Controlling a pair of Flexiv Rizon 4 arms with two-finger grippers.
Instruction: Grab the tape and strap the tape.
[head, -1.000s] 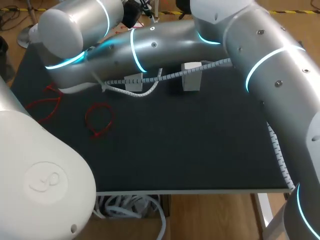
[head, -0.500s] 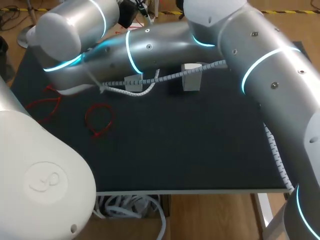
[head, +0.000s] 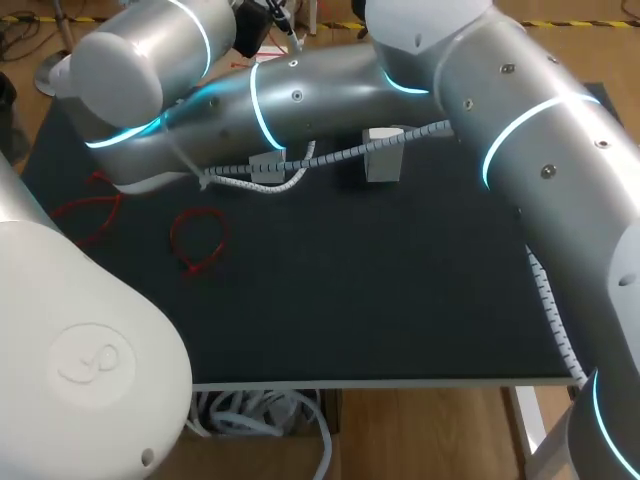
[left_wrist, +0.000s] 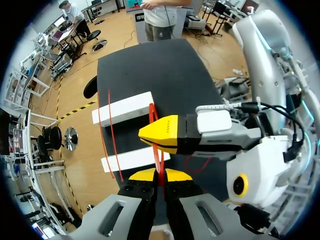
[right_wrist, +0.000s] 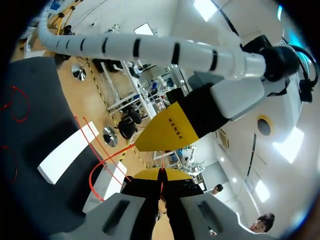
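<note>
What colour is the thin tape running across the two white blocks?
The tape is red; it shows best in the left wrist view.

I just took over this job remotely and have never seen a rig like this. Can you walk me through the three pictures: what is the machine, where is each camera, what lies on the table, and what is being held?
It is a robot with two silver arms, the left arm and the right arm, working over a black table. The wide picture comes from a fixed camera above and behind the robot; there the arms hide both hands. The two round pictures come from a camera on each wrist, looking out along its yellow-tipped fingers. On the table stand two white blocks, and spare red loops lie towards the robot's left. The left hand and the right hand meet close together. Each looks shut on a thin strand of red tape that runs across the blocks.
</note>
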